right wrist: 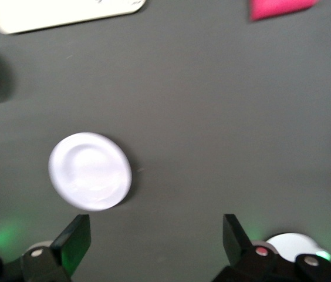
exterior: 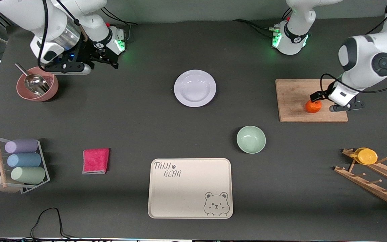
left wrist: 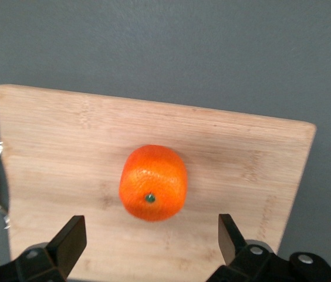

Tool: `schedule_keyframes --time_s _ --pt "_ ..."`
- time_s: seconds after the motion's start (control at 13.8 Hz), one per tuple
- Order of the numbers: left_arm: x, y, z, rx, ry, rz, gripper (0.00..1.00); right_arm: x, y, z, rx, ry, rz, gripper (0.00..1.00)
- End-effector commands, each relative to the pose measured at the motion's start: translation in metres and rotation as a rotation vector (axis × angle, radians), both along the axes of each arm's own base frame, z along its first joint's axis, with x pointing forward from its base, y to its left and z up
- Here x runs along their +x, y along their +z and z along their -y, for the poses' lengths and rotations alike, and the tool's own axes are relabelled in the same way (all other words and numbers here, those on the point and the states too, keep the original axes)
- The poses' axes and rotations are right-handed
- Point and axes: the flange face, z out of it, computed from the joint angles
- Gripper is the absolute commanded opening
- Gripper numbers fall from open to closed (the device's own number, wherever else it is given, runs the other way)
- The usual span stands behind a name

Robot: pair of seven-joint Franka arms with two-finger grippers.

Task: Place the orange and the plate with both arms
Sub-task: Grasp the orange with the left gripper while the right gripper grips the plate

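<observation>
front view: the orange [exterior: 313, 106] sits on the wooden cutting board [exterior: 294, 97] at the left arm's end, the left gripper [exterior: 324, 102] still well above it; the plate [exterior: 195, 88] lies mid-table, the right gripper [exterior: 79, 64] near the pink bowl [exterior: 37, 88].
left wrist view: jaws spread wide, empty; the orange's green stem spot shows.
right wrist view: jaws open, plate well apart.

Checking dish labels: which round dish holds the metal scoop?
The pink bowl, at the right arm's end of the table; the plate and green bowl hold nothing.
</observation>
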Motion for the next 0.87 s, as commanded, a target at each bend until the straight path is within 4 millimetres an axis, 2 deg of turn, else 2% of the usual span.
schedule_keyframes --time_s 0.0,0.22,0.43,0.72,0.8 --pt "-0.008 -0.029 0.004 -0.002 -0.033 0.002 1.00 -0.009 -0.030 -0.002 0.130 0.025 -0.003 1.00" --pt "-0.015 -0.048 0.007 -0.001 -0.045 0.013 1.00 -0.025 -0.083 0.000 0.297 0.105 0.007 1.00" --pt "-0.016 -0.053 0.008 -0.002 -0.048 0.004 1.00 -0.039 -0.135 0.005 0.446 0.138 -0.007 1.00" --pt "-0.016 -0.054 0.008 -0.002 -0.052 0.002 0.98 -0.062 -0.216 0.033 0.661 0.154 0.018 1.00" --pt "-0.015 -0.053 0.007 -0.006 -0.086 0.012 0.61 -0.069 -0.239 0.035 0.714 0.155 0.028 1.00"
